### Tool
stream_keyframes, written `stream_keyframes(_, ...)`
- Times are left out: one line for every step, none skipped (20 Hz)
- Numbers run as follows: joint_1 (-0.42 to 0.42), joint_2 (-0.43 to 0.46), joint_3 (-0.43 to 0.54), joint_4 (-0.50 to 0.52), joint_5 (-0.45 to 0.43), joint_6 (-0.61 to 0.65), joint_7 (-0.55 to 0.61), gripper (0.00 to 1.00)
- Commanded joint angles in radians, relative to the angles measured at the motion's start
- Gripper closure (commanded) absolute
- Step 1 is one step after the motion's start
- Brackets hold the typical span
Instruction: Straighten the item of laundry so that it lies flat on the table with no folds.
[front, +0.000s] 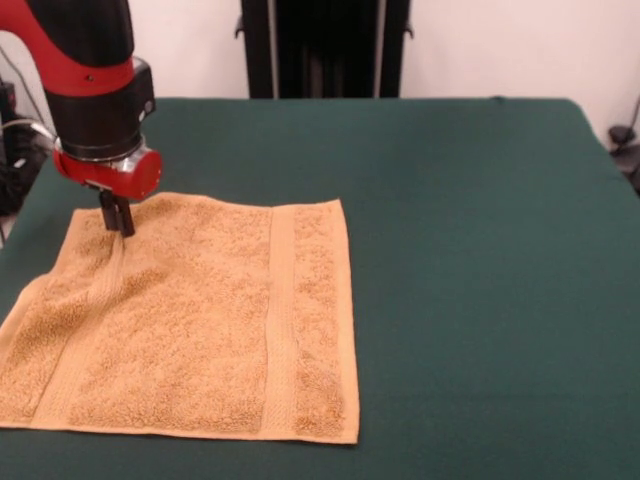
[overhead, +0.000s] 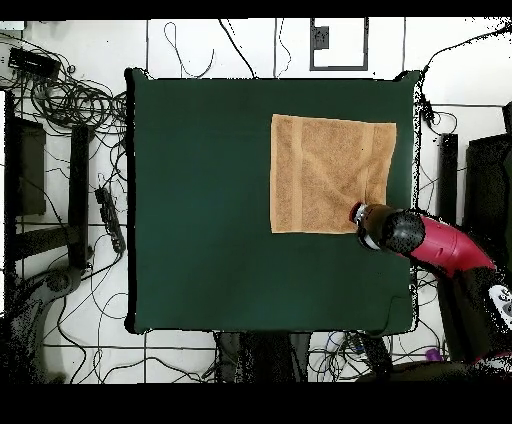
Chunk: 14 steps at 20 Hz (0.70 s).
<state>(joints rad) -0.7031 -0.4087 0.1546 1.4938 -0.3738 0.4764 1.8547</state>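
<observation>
The orange-tan towel (front: 200, 320) lies spread on the left part of the dark green table (front: 480, 250). A woven band runs down its right side. A soft crease runs from its far left corner down toward its left edge, which is slightly rumpled. My gripper (front: 117, 222) stands at that far left corner, fingers close together, tips pressed into the cloth and pinching a small ridge. In the overhead view the towel (overhead: 330, 172) lies near the table's (overhead: 200, 200) right edge and the gripper (overhead: 357, 213) is at the towel's lower right corner. No tag shows.
The red and black arm (front: 95, 90) comes down at the far left, and shows in the overhead view (overhead: 440, 245) past the table's right edge. The black pedestal (front: 322, 45) stands behind the table. Cables (overhead: 75, 100) lie on the floor left of the table.
</observation>
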Motion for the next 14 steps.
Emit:
stream_keyframes(0.025,0.094,0.039,0.020,0.002,-0.072,0.085,1.00)
stream_keyframes(0.021,0.092,0.041,0.023,0.004,-0.067,0.083,1.00)
stream_keyframes(0.018,0.086,0.038,0.027,0.012,-0.042,0.082,1.00)
stream_keyframes(0.014,0.083,0.039,0.028,0.011,-0.037,0.075,1.00)
stream_keyframes(0.011,0.080,0.041,0.029,0.011,-0.031,0.069,1.00)
stream_keyframes(0.007,0.077,0.042,0.027,0.010,-0.026,0.060,1.00)
stream_keyframes(0.003,0.074,0.045,0.022,0.008,-0.018,0.048,1.00)
stream_keyframes(0.001,0.071,0.047,0.013,0.005,-0.005,0.034,1.00)
stream_keyframes(-0.003,0.067,0.051,0.001,0.004,0.012,0.015,1.00)
stream_keyframes(-0.007,0.065,0.054,-0.013,0.003,0.031,-0.002,1.00)
stream_keyframes(-0.012,0.064,0.058,-0.026,0.002,0.046,-0.020,1.00)
stream_keyframes(-0.020,0.062,0.063,-0.040,0.002,0.064,-0.038,1.00)
stream_keyframes(-0.027,0.061,0.068,-0.053,0.003,0.083,-0.056,1.00)
stream_keyframes(-0.034,0.061,0.073,-0.066,0.003,0.100,-0.074,1.00)
